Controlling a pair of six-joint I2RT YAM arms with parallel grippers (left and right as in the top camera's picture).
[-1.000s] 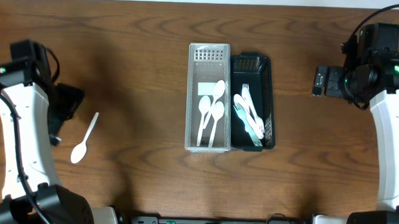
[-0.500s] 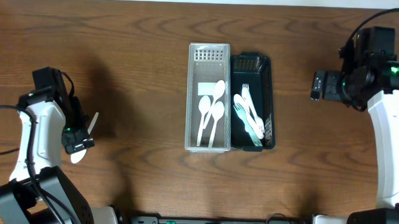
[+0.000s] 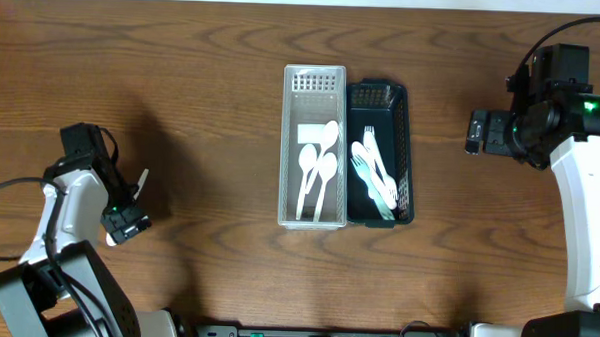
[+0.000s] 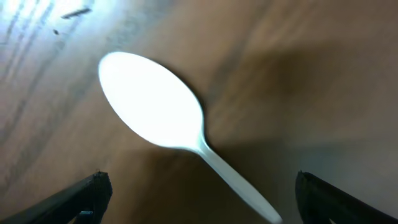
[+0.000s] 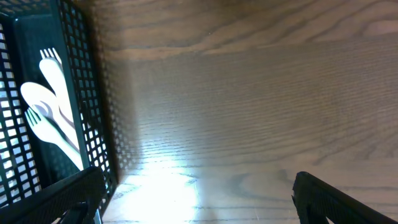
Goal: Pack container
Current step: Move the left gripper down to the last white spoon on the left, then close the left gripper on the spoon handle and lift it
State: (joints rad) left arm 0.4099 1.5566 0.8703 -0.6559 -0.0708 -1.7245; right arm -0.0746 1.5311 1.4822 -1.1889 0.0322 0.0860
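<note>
A white plastic spoon (image 4: 155, 115) lies on the table at the left; overhead only its handle tip (image 3: 143, 175) shows beside my left gripper (image 3: 126, 210). The left gripper (image 4: 199, 199) is open, low over the spoon, fingers either side of the handle and apart from it. A clear basket (image 3: 290, 148) at the centre holds three white spoons (image 3: 318, 167). A black basket (image 3: 407, 142) touching its right side holds white forks (image 3: 373, 171), also in the right wrist view (image 5: 53, 118). My right gripper (image 3: 478, 130) is open and empty, right of the black basket (image 5: 93, 99).
The wooden table (image 3: 212, 105) runs between the left arm and the two baskets. The right arm stands at the table's right edge, a bare strip of wood (image 5: 249, 93) between it and the black basket.
My left gripper has come down and toward the front over the lone spoon, now covering most of it overhead. The right arm has barely moved.
</note>
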